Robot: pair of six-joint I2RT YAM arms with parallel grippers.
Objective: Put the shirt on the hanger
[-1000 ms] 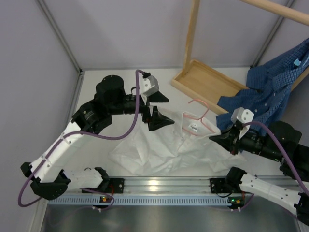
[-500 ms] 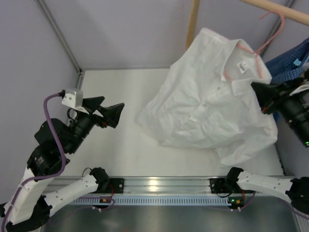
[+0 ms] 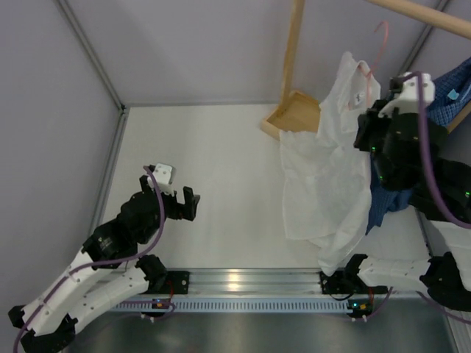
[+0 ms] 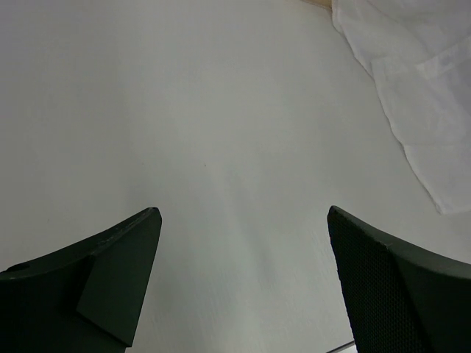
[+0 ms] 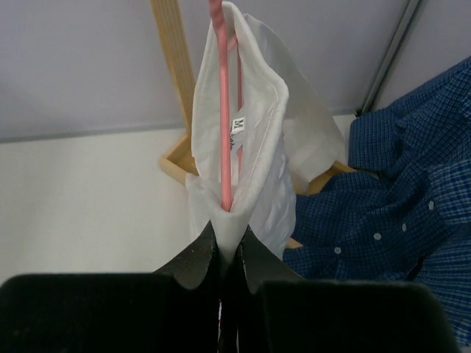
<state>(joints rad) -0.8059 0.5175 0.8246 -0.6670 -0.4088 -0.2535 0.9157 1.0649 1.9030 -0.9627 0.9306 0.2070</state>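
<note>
The right gripper (image 5: 228,234) pinches the white shirt (image 3: 324,176) tight at its collar, holding it up in the air on the pink hanger (image 5: 223,110), while the left gripper (image 4: 243,213) is wide open above the table (image 4: 184,110).

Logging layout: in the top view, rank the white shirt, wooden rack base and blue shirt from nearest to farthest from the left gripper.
1. The white shirt, right of the left gripper.
2. The wooden rack base, back right.
3. The blue shirt, far right edge.
</note>
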